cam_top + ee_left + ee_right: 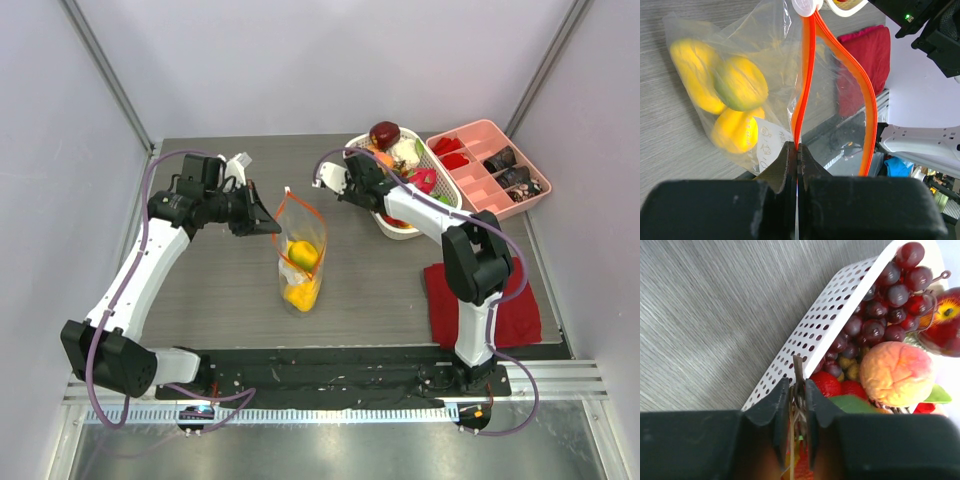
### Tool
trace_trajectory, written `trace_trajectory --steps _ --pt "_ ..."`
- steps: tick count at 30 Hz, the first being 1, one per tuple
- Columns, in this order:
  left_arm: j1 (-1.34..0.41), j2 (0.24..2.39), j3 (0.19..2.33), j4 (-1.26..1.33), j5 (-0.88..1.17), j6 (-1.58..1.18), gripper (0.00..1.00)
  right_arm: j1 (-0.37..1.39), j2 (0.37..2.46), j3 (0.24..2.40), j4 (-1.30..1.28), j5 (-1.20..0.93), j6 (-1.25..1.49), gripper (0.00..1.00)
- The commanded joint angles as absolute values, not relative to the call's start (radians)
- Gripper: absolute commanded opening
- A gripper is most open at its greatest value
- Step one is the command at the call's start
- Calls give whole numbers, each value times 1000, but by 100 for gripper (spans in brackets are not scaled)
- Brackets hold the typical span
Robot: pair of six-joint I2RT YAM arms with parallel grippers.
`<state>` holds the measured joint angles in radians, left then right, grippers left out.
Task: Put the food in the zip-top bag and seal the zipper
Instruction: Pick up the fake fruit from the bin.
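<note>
Left pincer is clamping the zipper, holding the zip-top bag open (for loading); right pincer is pinching a fruit stalk inside the white perforated basket.

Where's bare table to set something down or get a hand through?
Free: the table between the zip-top bag and the red cloth; the strip left of the bag, beside the left arm; the far edge behind the bag. Crowded: far right, white basket beside pink tray, right gripper at the basket.
</note>
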<state>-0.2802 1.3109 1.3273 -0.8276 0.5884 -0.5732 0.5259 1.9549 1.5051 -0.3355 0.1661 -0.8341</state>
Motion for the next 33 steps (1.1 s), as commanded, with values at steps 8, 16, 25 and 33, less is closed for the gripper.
trace_trajectory --steps 8,16,25,33 --pt "-281 1313 1344 -798 612 -578 0 496 1858 1555 -339 123 -798 1" --pt "-282 1315 1347 -798 615 -577 0 460 1807 1589 -348 95 -779 1" --pt "-282 1313 1345 -801 617 -578 0 423 1698 1629 -345 91 -719 1" --pt "-281 1321 1348 -801 612 -580 0 387 1612 1629 -321 80 -666 1"
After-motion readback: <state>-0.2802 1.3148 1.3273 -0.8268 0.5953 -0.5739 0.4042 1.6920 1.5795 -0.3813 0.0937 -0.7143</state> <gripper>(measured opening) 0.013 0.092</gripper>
